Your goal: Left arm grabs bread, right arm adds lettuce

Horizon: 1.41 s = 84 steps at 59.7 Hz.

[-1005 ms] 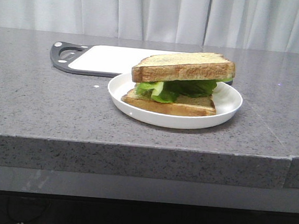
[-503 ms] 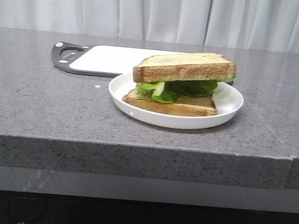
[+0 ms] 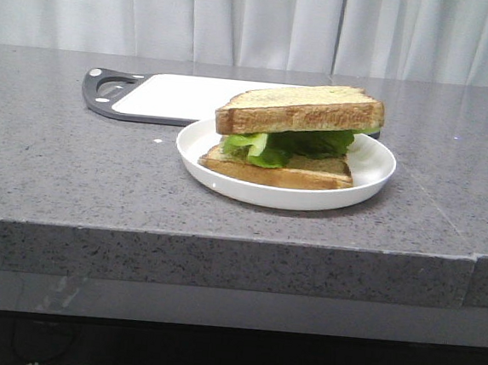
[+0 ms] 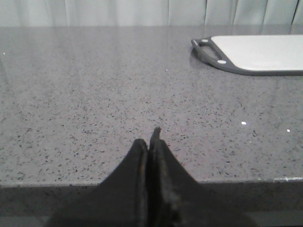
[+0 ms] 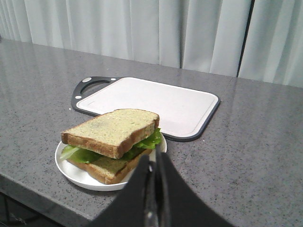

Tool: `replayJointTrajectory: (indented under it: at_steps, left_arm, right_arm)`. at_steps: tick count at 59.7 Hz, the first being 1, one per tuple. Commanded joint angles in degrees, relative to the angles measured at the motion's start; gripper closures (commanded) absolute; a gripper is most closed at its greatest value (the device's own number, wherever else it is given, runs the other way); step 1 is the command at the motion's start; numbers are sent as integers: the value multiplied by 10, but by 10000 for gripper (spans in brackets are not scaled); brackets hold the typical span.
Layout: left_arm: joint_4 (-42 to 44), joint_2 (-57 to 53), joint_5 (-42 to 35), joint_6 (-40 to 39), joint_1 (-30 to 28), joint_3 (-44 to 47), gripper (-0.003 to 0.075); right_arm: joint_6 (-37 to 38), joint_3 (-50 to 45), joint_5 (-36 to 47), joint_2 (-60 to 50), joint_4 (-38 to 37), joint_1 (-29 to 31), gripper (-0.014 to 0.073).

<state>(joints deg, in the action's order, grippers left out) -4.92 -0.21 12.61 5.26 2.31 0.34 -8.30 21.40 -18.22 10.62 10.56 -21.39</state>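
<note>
1. Nothing on the counter has visibly moved since the earlier front views — the sandwich sits on the white plate (image 3: 373,172) exactly as it did a second ago, apart from a slight wobble of the picture itself
2. On that plate, a lower slice (image 3: 283,171) lies flat, the lettuce (image 3: 286,145) rests on it with its ruffled green edge poking out, and the bread (image 3: 300,108) lies on top as a lid, tilted a little
3. Behind the plate lies a white cutting board (image 3: 183,96) with a dark handle, bare on the grey stone counter (image 3: 73,176)
4. Judged from this layout, both steps look finished — bread placed, lettuce added; the next move likely calls only for the arms to stay clear or go to rest
5. Neither arm appears in the front view
6. The left gripper (image 4: 150,142) hovers low near the counter's front edge, fingers pressed together, holding nothing, well away from the plate
7. The right gripper (image 5: 154,175) hangs just in front of the plate, its fingers also closed and empty, pointing toward the sandwich
</note>
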Motion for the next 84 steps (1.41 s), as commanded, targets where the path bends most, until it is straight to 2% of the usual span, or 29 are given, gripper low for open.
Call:
replayJointTrajectory:
  at_steps: [1, 65, 71, 78, 84]
  left_arm:
    - [0, -12, -63, -5, -1, 1, 741]
    - [0, -12, -72, -5, -1, 3, 741]
    - [0, -12, -72, -5, -1, 3, 741]
    - [0, -12, -72, -5, -1, 3, 741]
    - [0, -12, -72, -5, -1, 3, 741]
  right_arm:
    - [-1, 16, 48, 6, -3, 1, 662]
    - [-1, 15, 49, 6, -3, 1, 662]
    - [-1, -7, 74, 5, -3, 3, 662]
    - [8, -70, 142, -7, -3, 51, 662]
    - [18, -125, 159, -46, -3, 112, 662]
